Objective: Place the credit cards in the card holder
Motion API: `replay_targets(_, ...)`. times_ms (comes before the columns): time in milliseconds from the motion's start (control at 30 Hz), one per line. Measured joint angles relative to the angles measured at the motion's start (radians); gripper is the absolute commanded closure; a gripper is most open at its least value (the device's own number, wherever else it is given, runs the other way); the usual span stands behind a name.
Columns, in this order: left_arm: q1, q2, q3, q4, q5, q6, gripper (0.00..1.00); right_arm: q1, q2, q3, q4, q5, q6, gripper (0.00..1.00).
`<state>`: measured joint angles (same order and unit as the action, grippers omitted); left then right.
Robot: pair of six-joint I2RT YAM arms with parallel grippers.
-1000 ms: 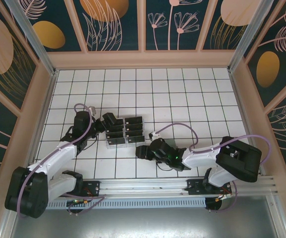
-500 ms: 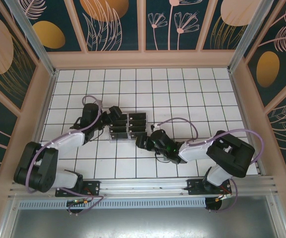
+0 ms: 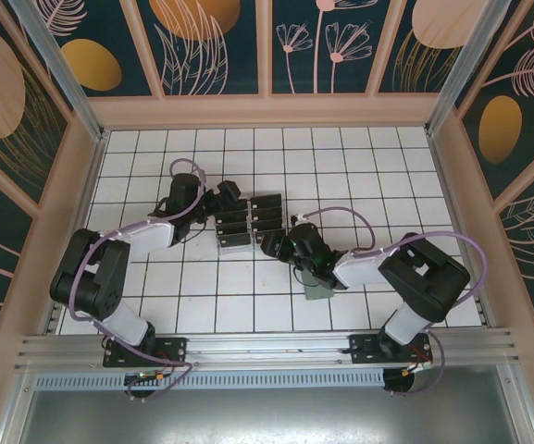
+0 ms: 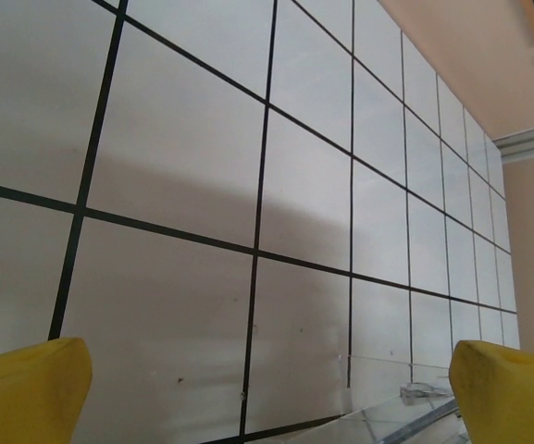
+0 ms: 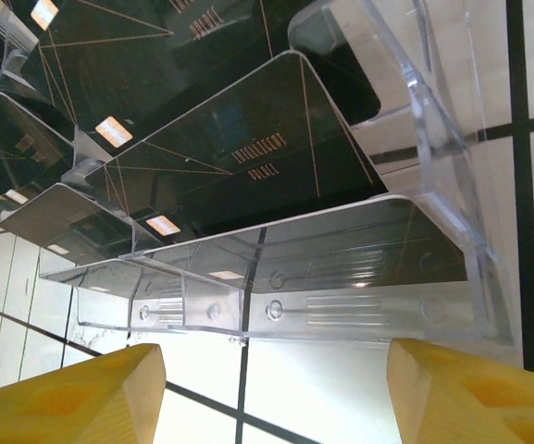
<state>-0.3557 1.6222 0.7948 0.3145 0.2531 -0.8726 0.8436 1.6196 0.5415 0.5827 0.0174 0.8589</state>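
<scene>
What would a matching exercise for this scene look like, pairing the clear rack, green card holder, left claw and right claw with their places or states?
1. clear rack
2. card holder
3. left claw
4. right claw

A. flat on the tiles, partly under the right arm
B. open, close up to the rack's filled slots
C. stands mid-table, black credit cards in it
D. open above bare tiles, a rack corner just ahead

Pairs: 1-C, 2-A, 3-D, 4-B
</scene>
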Motion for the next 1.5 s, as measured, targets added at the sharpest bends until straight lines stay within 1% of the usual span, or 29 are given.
replay_targets(133, 0.0, 0.019, 0.015, -0.004, -0.011, 0.016, 0.01, -0.006, 0.018, 0.017, -0.005, -0.028, -0.014, 0.35)
replay_targets(333, 0.0, 0.026, 0.026, -0.018, -0.061, 0.043, 0.01, -0.006, 0.006, 0.017, -0.027, -0.058, -0.015, 0.35)
replay_targets(500, 0.0, 0.016, 0.026, -0.051, -0.112, 0.065, 0.01, 0.01, -0.088, 0.003, -0.088, -0.063, -0.014, 0.35)
replay_targets(700, 0.0, -0.061, 0.026, -0.105, -0.174, 0.101, 0.01, 0.059, -0.236, -0.016, -0.207, -0.037, -0.012, 0.35)
replay_targets(900, 0.005, -0.144, 0.036, -0.181, -0.229, 0.139, 0.01, 0.077, -0.425, -0.034, -0.436, 0.056, -0.004, 0.35)
replay_targets(1033, 0.016, -0.218, 0.036, -0.243, -0.251, 0.159, 0.01, 0.082, -0.569, -0.034, -0.636, 0.155, 0.015, 0.35)
replay_targets(1133, 0.017, -0.287, 0.033, -0.284, -0.262, 0.169, 0.01, 0.081, -0.636, -0.034, -0.8, 0.225, 0.037, 0.35)
replay_targets(1300, 0.017, -0.41, -0.024, -0.306, -0.231, 0.174, 0.01, 0.081, -0.637, -0.034, -0.977, 0.288, 0.066, 0.34)
replay_targets(1500, 0.017, -0.477, -0.108, -0.332, -0.137, 0.173, 0.01, 0.081, -0.536, -0.034, -1.034, 0.308, 0.081, 0.31)
